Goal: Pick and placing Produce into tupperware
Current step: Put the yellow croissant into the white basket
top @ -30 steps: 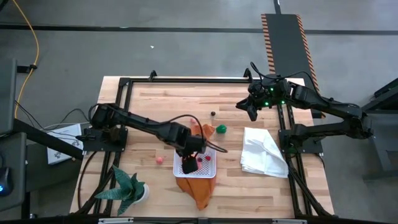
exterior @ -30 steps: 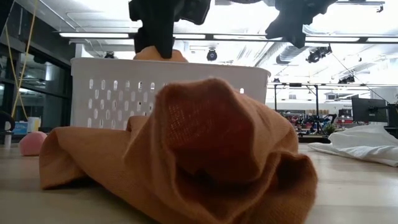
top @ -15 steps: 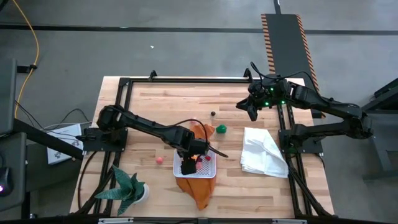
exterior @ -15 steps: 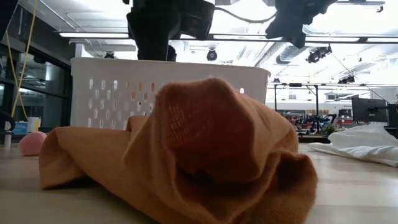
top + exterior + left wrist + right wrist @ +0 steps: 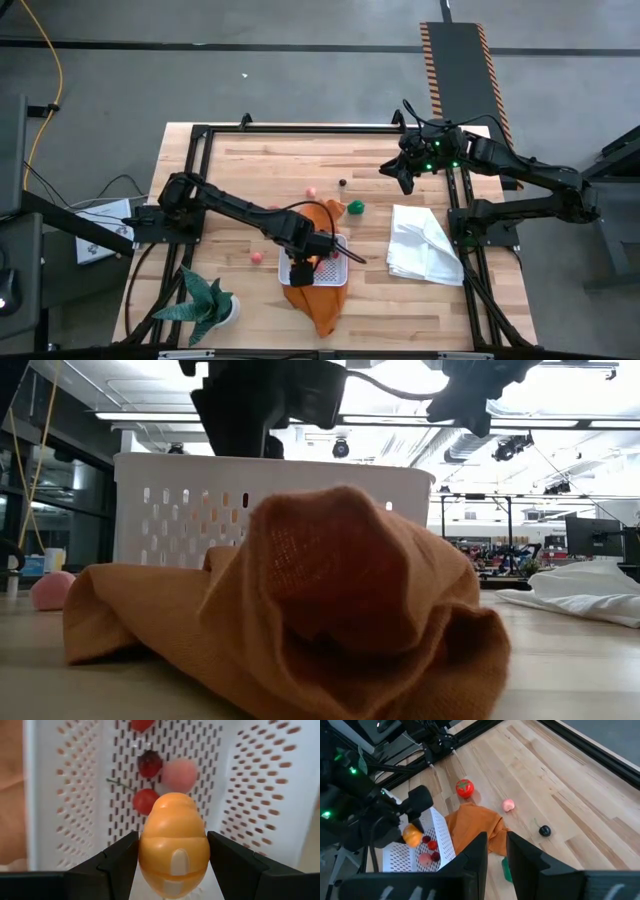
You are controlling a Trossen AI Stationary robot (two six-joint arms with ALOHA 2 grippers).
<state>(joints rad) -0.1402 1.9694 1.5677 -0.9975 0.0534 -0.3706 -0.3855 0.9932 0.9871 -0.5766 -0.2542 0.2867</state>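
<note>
At frame centre the left gripper (image 5: 173,851) hangs over the tupperware (image 5: 250,785), jaws pinching an orange fruit (image 5: 173,842). The right gripper (image 5: 404,176), upper right, shows jaws nearly pressed together, holding nothing

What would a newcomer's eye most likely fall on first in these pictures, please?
Probably the orange toy fruit gripped in the left hand, poised over the white tupperware, where red, dark and pink pieces already lie. Next, the crumpled orange cloth under and in front of that container, filling the low view. The right hand waits at the table's far right corner, near the white cloth.
</note>
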